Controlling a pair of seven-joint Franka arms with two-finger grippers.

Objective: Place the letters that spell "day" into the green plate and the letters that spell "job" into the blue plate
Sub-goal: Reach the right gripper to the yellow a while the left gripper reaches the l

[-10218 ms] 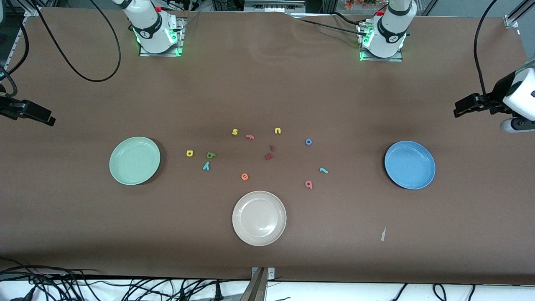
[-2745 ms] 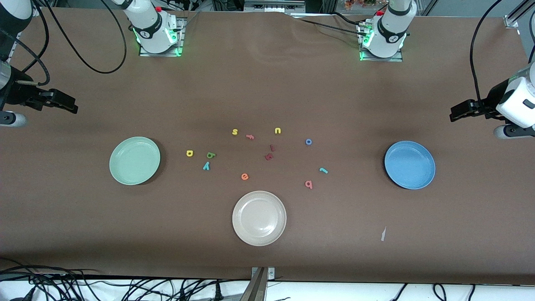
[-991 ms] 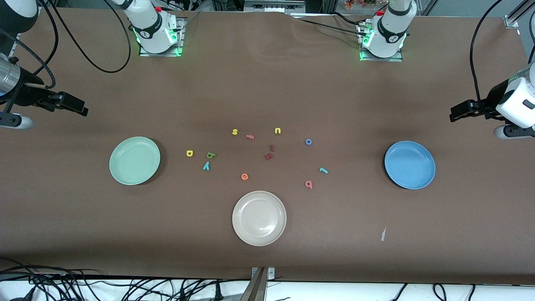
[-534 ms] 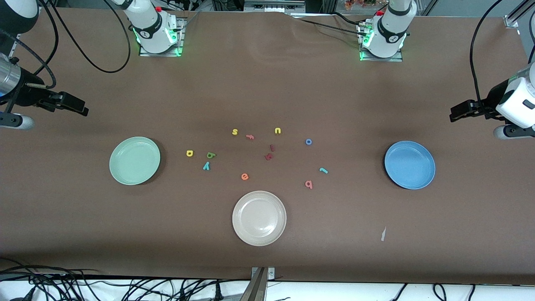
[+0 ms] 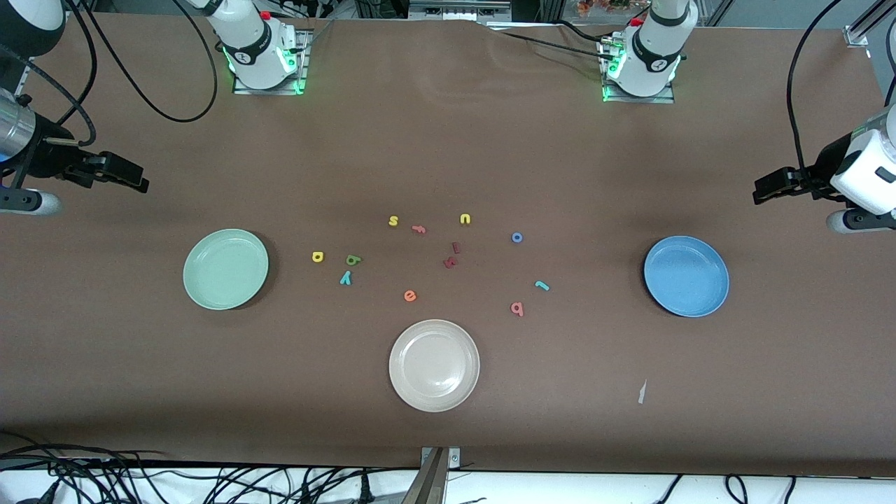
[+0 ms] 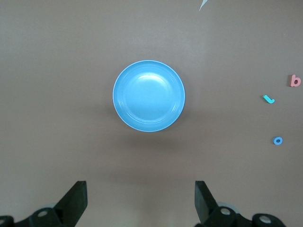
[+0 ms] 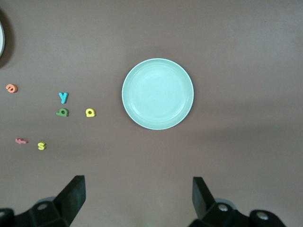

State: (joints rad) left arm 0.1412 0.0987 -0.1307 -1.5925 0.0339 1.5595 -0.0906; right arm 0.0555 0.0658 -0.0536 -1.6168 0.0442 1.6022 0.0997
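Brown desk [image 5: 448, 140]: round mint-green plate [image 5: 225, 269] and round blue plate [image 5: 686, 276] are empty, all twelve tiny foam letters [image 5: 344, 278] unmoved, left hand [image 6: 141, 201] and right hand [image 7: 138, 198] spread, high over the desk's ends.

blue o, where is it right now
In the front view the blue o lies on the table toward the left arm's end, farther from the camera than the teal j.

The front camera looks down from high across the table [image 5: 448, 140], facing both arm bases. Each wrist camera stares straight down from well up, apparently: left over the blue plate [image 6: 148, 95], right over the green plate [image 7: 157, 93]; both plates also show in the front view.
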